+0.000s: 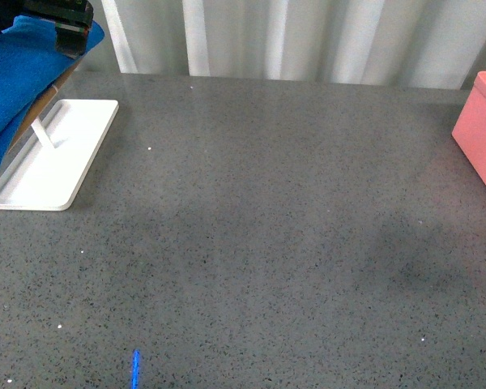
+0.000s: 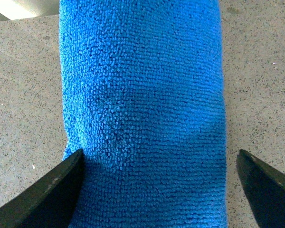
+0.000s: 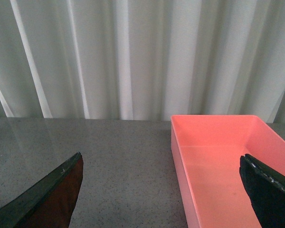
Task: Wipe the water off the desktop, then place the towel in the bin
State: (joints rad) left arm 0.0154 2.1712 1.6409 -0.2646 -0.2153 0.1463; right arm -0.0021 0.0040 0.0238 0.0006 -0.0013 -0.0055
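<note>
The bright blue towel (image 1: 16, 73) hangs over the white tray's rods at the far left of the grey speckled desktop (image 1: 267, 227). In the left wrist view the towel (image 2: 142, 104) fills the middle. My left gripper (image 2: 159, 159) is open just above it, one finger (image 2: 47, 194) at the cloth's edge and the other off to the side over bare stone. My right gripper (image 3: 160, 161) is open and holds nothing, hovering over the near wall of the salmon-pink bin (image 3: 218, 161). That bin (image 1: 482, 130) sits at the right edge. I can make out no water.
The flat white tray (image 1: 61, 166) with a white rod (image 1: 44, 134) lies under the towel at the left. A short blue streak (image 1: 135, 369) marks the front edge. Pale curtains (image 1: 308, 36) close off the back of the desktop.
</note>
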